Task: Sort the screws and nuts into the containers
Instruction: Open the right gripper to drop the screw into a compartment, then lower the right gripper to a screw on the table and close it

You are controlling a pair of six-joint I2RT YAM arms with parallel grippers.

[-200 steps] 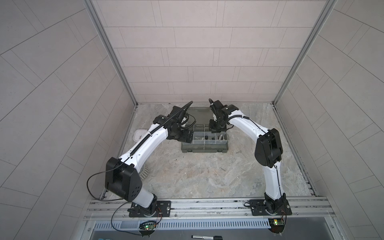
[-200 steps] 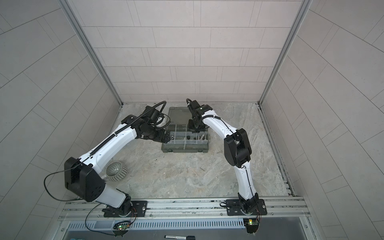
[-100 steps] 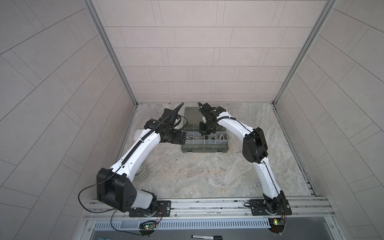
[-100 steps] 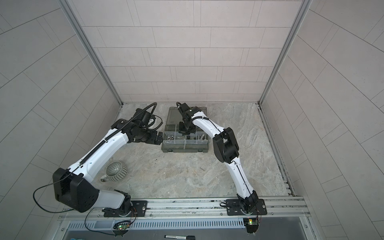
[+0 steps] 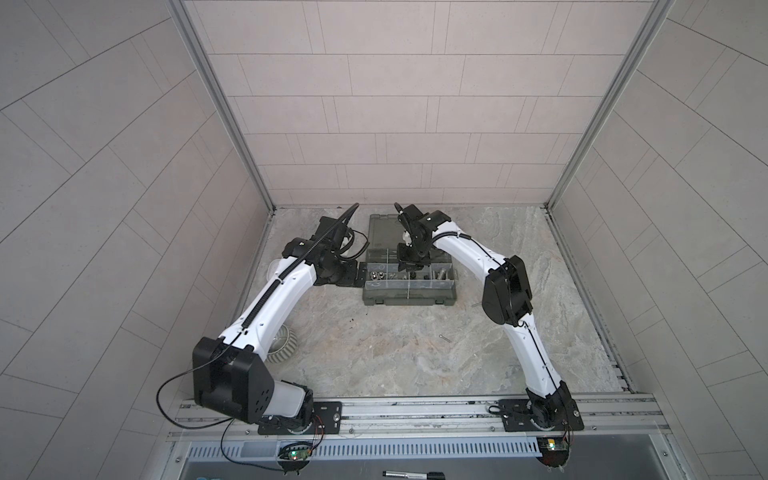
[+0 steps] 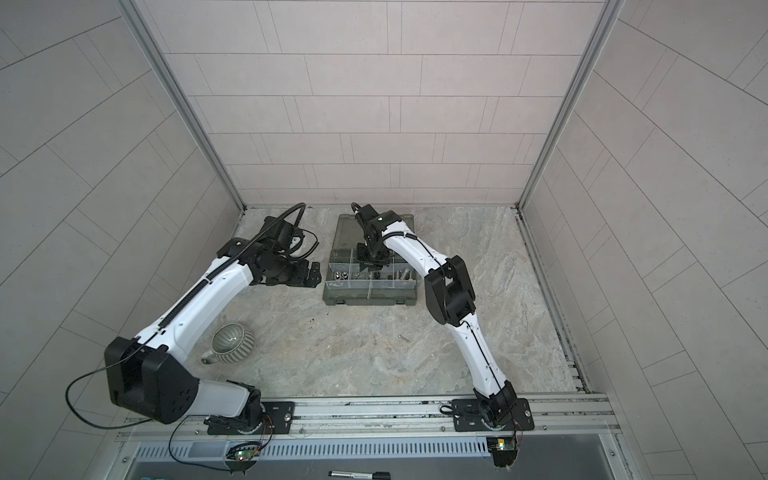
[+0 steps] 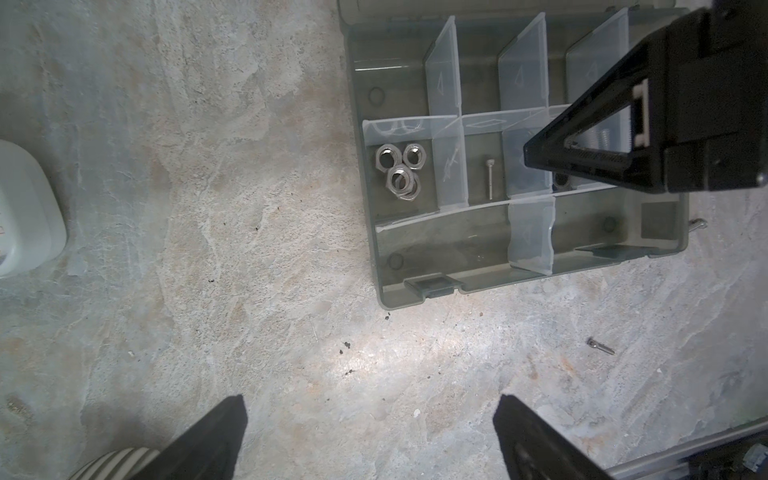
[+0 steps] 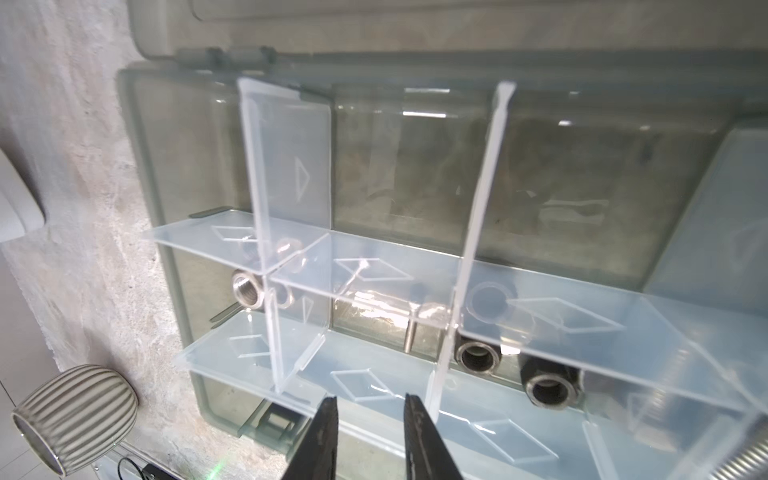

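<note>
Inside the case (image 7: 390,297) we count at least three silver nuts (image 7: 397,170), two dark nuts (image 8: 476,357), one thin screw (image 7: 490,178); left claw (image 7: 370,399) gapes, right claw (image 8: 370,399) slightly parted, both empty.

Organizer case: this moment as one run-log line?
right gripper: open, empty, above organizer case | left gripper: open, beside it | thin screw: loose in case compartment

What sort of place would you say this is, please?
Probably a robot test cell rather than a workshop: tiled walls box in a stone-patterned tabletop, the left arm and right arm are mounted on an aluminium rail, and an organizer case sits between them.
</note>
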